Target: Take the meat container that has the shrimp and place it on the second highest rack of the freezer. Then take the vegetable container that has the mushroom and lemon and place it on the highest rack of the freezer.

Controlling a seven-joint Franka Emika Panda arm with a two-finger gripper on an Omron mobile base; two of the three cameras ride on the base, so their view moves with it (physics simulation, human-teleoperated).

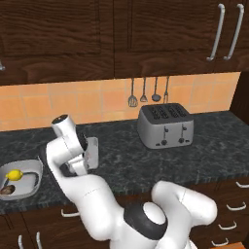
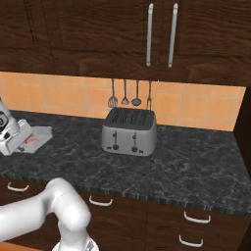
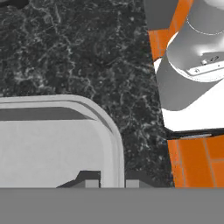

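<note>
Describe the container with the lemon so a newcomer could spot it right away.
On the dark speckled counter, look far left of the silver toaster, past the white arm. At the counter's front edge sits a light-grey tray with rounded corners. It holds a yellow lemon and a dark-brown mushroom.

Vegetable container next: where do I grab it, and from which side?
Probably its thin raised rim on the edge nearest the arm, coming down from above, one finger inside, one outside. The vegetable container lies flat on the counter, and the lemon and mushroom sit toward its opposite side, leaving that edge free.
</note>
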